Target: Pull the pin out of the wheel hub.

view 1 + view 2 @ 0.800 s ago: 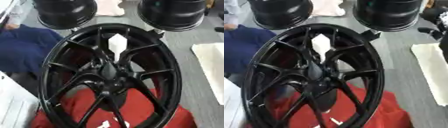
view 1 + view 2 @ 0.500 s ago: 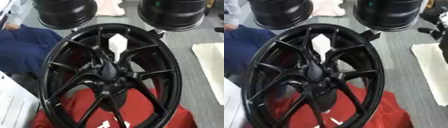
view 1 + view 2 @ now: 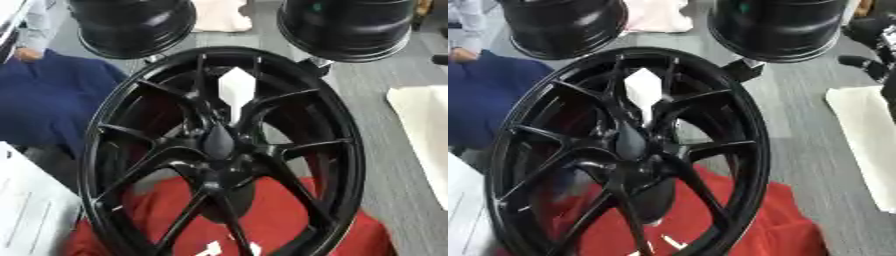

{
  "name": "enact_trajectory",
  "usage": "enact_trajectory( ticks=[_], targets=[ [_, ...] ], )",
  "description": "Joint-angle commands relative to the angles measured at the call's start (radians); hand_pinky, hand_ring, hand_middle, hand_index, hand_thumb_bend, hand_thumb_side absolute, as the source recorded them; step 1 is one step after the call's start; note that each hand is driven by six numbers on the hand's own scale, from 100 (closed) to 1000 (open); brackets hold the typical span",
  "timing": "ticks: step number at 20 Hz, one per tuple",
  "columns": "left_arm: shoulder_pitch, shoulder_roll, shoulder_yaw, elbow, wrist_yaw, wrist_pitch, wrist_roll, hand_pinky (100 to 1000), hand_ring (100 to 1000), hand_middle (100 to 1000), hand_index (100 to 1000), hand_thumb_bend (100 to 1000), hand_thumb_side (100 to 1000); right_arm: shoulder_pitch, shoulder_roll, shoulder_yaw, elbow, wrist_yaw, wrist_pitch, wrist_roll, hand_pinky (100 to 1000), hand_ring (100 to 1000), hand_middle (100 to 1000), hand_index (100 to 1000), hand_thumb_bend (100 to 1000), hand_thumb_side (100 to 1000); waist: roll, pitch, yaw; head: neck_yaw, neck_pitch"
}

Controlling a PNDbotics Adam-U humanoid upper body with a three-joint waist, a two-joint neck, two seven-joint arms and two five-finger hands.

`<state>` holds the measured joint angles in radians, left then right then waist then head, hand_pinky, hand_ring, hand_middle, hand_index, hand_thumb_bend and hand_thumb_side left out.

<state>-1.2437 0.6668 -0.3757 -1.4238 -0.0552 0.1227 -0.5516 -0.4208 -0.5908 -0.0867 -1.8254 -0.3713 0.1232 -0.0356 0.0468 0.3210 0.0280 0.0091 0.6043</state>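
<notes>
**Right hand at the far right edge, wheel face up in the middle**

Your right hand (image 3: 874, 36) seems to be the black jointed shape at the right edge of the right eye view. It is well apart from the wheel, beside the right-hand rim. Too little of it shows, so you cannot tell whether it is wide, narrow or holding anything. Your left hand shows in neither view.

Nearest that shape is a black rim (image 3: 346, 25) at the top right. A second rim (image 3: 131, 25) stands at the top left, and a pale pink cloth (image 3: 219, 15) lies between them.

Below them the wheel (image 3: 337, 150) lies face up, seen at a slant, and fills the middle of both views. Its thin black spokes run from the outer ring into the hub (image 3: 217, 142), which sits at the centre.

Just above the hub a white piece (image 3: 236, 87) shows among the upper spokes. It is broad with a blocky top and narrows downward toward the hub. You cannot tell from here whether it is the pin, or whether it sits in the hub or behind the spokes.

The wheel's lower part lies over a red cloth (image 3: 289, 225). A blue cloth (image 3: 44, 100) lies to the left, and a white sheet (image 3: 31, 210) is at the lower left. A cream cloth (image 3: 424, 130) lies on the grey floor (image 3: 385, 100) to the right.
</notes>
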Motion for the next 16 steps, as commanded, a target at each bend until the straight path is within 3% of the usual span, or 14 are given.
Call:
enact_trajectory(
  ticks=[1, 8, 16],
  targets=[
    [-0.039, 0.009, -0.024, -0.020, -0.010, -0.038, -0.054, 833, 824, 770, 811, 264, 338, -0.007, -0.037, -0.007, -0.019, -0.001, 0.000, 0.000, 802, 957, 756, 738, 100, 702, 0.002, -0.024, -0.001, 0.006, 0.002],
    [-0.064, -0.014, -0.078, -0.015, -0.046, -0.097, -0.182, 854, 848, 794, 836, 301, 338, -0.005, -0.038, -0.010, -0.020, 0.000, 0.002, -0.003, 802, 957, 756, 738, 100, 707, 0.013, -0.016, -0.005, -0.001, 0.010],
    [-0.071, -0.026, -0.085, -0.032, 0.015, -0.103, -0.337, 871, 868, 814, 844, 322, 363, -0.009, -0.034, -0.008, -0.020, -0.002, 0.006, -0.002, 802, 957, 755, 737, 100, 711, 0.014, -0.009, -0.006, 0.000, 0.010]
  ],
)
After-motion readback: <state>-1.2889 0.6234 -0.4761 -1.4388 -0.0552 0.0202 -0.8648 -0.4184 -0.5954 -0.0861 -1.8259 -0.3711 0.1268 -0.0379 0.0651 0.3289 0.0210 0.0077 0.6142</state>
